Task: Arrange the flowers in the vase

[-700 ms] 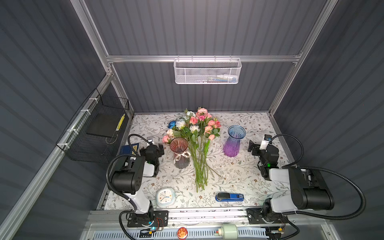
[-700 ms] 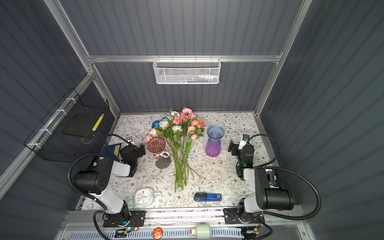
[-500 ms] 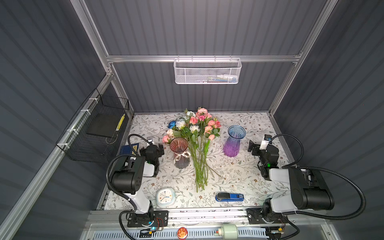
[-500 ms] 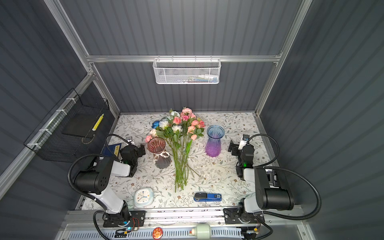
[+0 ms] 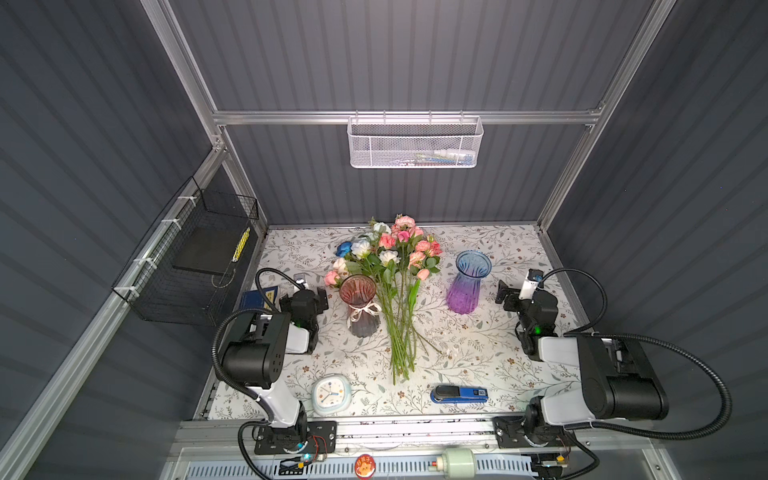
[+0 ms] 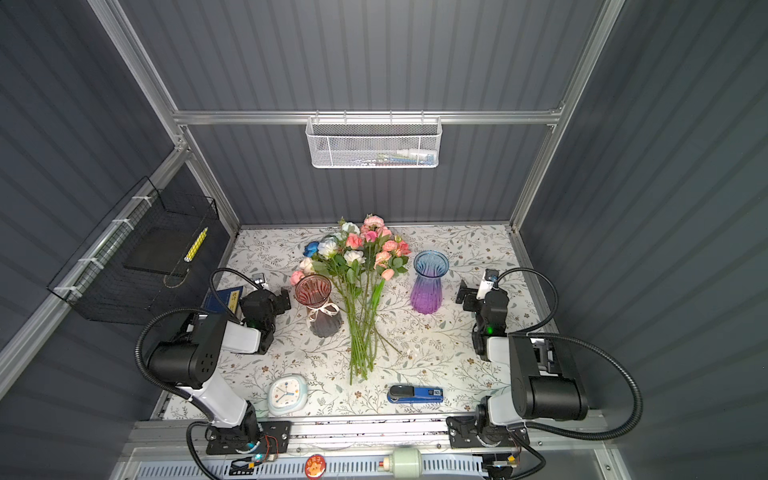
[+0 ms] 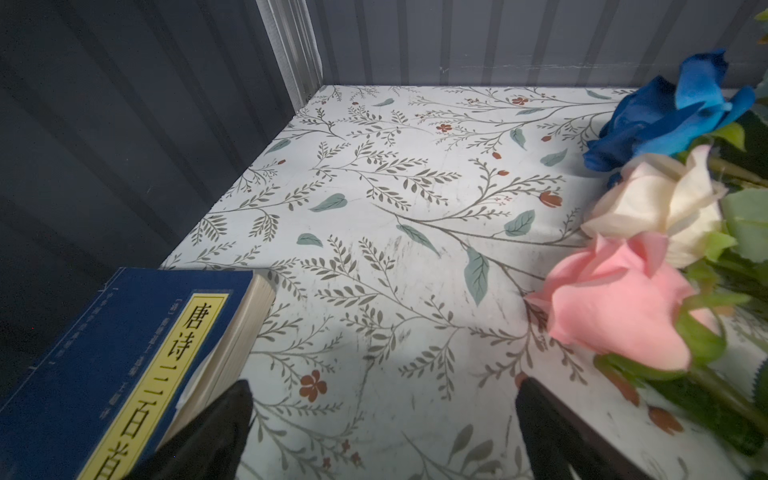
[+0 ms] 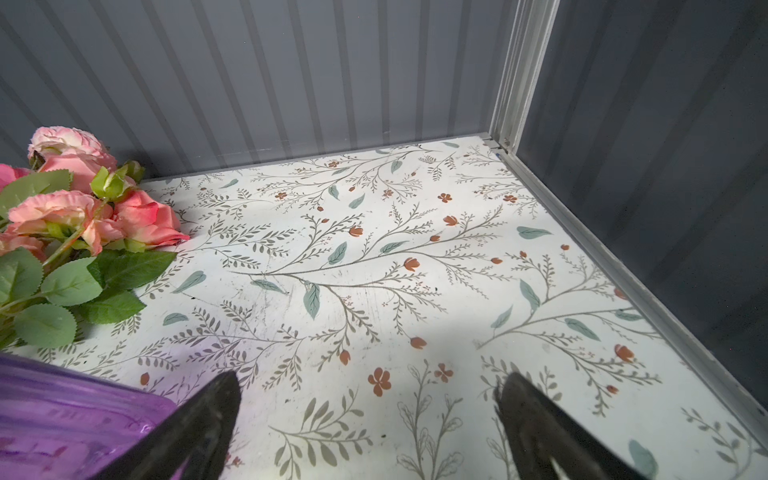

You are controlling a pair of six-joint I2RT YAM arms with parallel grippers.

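The flowers [image 5: 392, 274] [image 6: 357, 270] lie flat in the middle of the desk [image 5: 478, 353]. Their long green stems point to the front edge. Their leafy heads point to the back wall. The heads are pink, peach, white, pale blue and dark blue. No tool is touching them.

At the front stand a small white clock [image 5: 331, 394] and a blue stapler [image 5: 459, 393]. The stem ends stop between these two, a little farther back. Farther in, a pink vase [image 5: 360, 307] with a ribbon stands just beside the bunch on its left. A purple vase [image 5: 467, 282] with a blue top stands on the right of the bunch, a bit apart. Both vases are upright.

The left tool [image 5: 319, 297] waits left of the pink vase, next to a blue book [image 5: 259, 297]. The right tool [image 5: 505, 291] waits right of the purple vase. Both tools are spread wide and hold nothing. A black wire basket [image 5: 195, 257] hangs on the left wall. A white basket [image 5: 415, 143] hangs high on the back wall.

The left wrist view shows the left tool [image 7: 382, 388] over bare desk. It also shows the yellow label on the book [image 7: 124, 353] and three blooms up close, pink, white and dark blue. The right wrist view shows the right tool [image 8: 368, 380] over bare desk, with pink blooms and a bit of the purple vase [image 8: 75, 407] beside it.
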